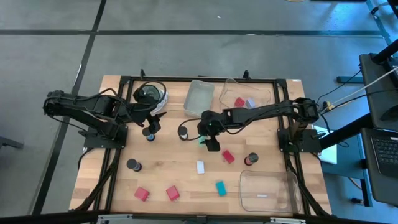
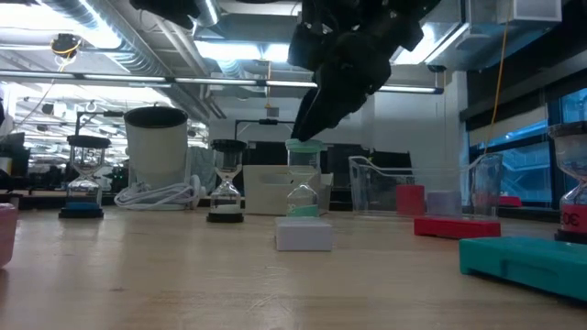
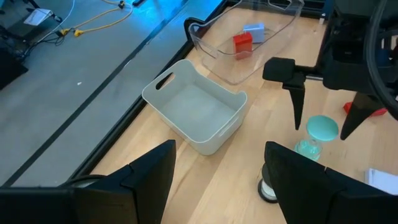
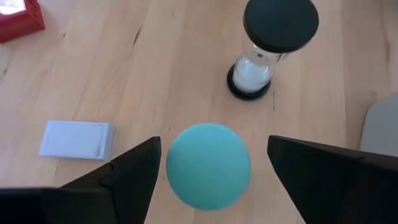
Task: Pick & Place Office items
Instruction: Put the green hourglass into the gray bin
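The office items are small sand timers and blocks. A green-capped timer (image 4: 208,165) stands upright on its base mid-table, and my right gripper (image 4: 213,149) hangs over it, open, one finger on each side of the cap with a gap on both sides. A black-capped timer (image 4: 273,43) and a white block (image 4: 76,139) stand nearby. My left gripper (image 3: 217,168) is held open above the table's far left with nothing between its fingers. Red blocks (image 1: 172,193), a teal block (image 1: 221,188) and other timers (image 1: 134,165) sit on the near half.
A white bin (image 1: 199,96) and a clear tray (image 1: 261,94) holding a red and a lavender block stand at the far edge. A round whitish container (image 1: 150,94) is far left. Another clear tray (image 1: 268,190) sits near right. A red timer (image 1: 250,160) stands right of centre.
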